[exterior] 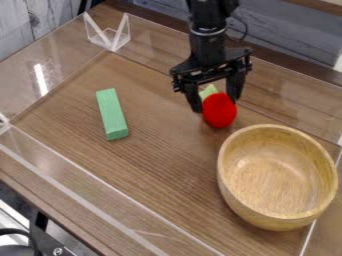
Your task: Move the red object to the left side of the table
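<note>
Evidently jaws [209, 85] wide open, tips parted. Red toy fruit [219, 112], pale green top, between spread tips, its red body nearer camera side. Whether jaws touch fruit: cannot tell. Wooden bowl [277, 178] beyond left-hand tip, on counter [160, 170].

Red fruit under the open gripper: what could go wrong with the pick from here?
Two things look risky. The red fruit is rounded, and the gripper is open close around its green-top end, so an off-centre closing could squeeze it out or roll it. The wooden bowl sits just beside the fruit on the near side, so a low or sideways move that way might knock its rim.
</note>
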`<state>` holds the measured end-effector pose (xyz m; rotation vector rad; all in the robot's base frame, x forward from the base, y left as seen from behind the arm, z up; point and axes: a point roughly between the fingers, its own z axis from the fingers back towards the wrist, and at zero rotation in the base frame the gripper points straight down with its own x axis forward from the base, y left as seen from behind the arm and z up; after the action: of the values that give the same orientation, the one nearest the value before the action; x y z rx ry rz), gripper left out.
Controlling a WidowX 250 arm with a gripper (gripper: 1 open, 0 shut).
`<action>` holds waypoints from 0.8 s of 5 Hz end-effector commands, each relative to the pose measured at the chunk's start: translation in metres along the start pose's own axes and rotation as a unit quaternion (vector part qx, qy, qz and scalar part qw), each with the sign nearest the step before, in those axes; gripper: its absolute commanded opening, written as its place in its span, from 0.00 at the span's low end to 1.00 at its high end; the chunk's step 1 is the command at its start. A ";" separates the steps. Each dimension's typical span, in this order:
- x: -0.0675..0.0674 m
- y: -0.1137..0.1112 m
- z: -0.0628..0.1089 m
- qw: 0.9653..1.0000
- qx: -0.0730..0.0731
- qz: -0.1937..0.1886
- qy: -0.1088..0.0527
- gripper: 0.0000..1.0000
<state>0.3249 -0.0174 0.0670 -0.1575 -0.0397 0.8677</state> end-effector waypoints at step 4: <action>0.003 -0.026 -0.017 1.000 0.006 0.011 -0.005 1.00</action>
<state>0.3430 -0.0341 0.0426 -0.1269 -0.0039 0.8972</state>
